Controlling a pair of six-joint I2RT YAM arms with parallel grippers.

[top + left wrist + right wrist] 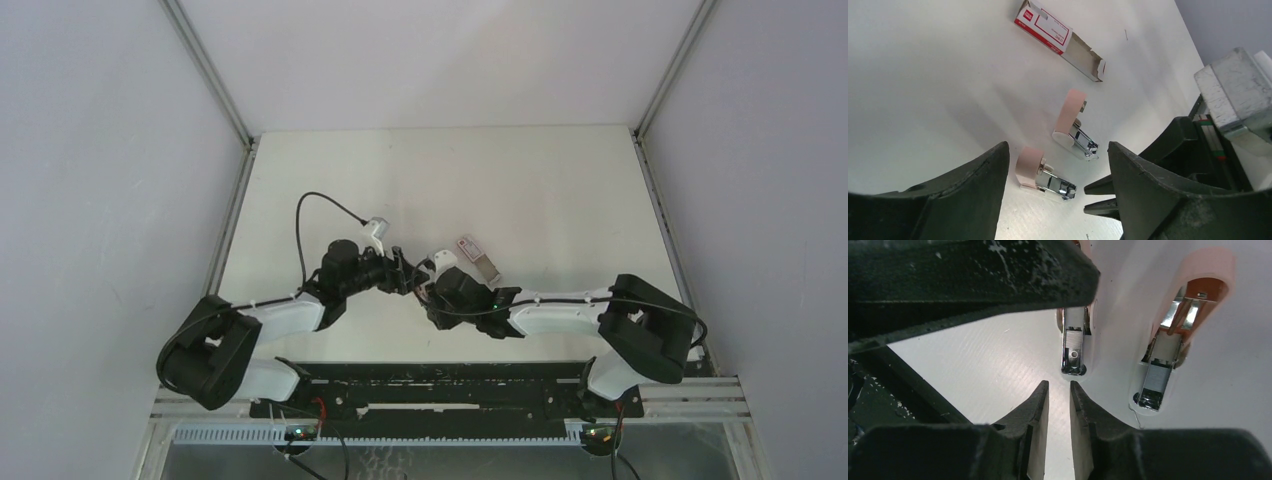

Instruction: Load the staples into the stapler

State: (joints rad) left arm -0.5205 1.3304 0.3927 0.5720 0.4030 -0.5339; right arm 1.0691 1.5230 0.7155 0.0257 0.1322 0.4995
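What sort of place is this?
Probably a lab robot cell: a white table boxed in by plain grey panels on metal struts, with two pink mini staplers and a staple box.

The near stapler (1030,167) and far stapler (1071,112) had matt pink plastic covers over glossy chromed metal. The box (1045,27) was printed cardboard. The table (923,90) was matt white, smooth.
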